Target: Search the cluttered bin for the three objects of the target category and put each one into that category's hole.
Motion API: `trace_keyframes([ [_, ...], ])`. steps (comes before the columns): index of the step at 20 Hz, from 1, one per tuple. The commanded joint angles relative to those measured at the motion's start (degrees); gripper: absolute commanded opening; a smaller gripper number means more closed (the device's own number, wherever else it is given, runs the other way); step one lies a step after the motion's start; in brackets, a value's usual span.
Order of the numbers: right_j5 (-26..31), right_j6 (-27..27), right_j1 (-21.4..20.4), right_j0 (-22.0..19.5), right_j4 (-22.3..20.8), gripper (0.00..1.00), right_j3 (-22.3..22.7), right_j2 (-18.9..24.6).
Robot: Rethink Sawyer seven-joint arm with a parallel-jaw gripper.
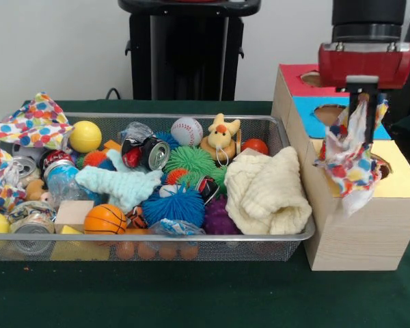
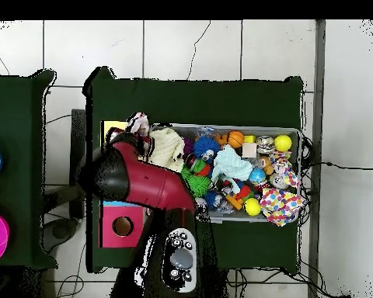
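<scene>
One polka-dot cloth hangs pinched in my closed gripper above the yellow-topped wooden box; I want it centred over that hole, lowered, then released so no corner drapes outside.

One camera faces me low across the table, close on the bin. The other looks straight down from high; both share the bin and the holed box.

Polka-dot cloth; cream towel; blue spiky ball; yellow-topped box
</scene>
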Motion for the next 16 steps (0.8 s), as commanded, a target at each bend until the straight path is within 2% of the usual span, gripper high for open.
trace_keyframes([
  [1,-3.3,9.9,4.5,-3.2,-2.7,0.00,5.6,9.4],
  [9,-6.3,12.0,6.2,-3.8,-1.8,0.00,6.8,11.0],
  [16,-4.9,16.1,5.6,0.4,3.0,0.00,7.8,7.2],
])
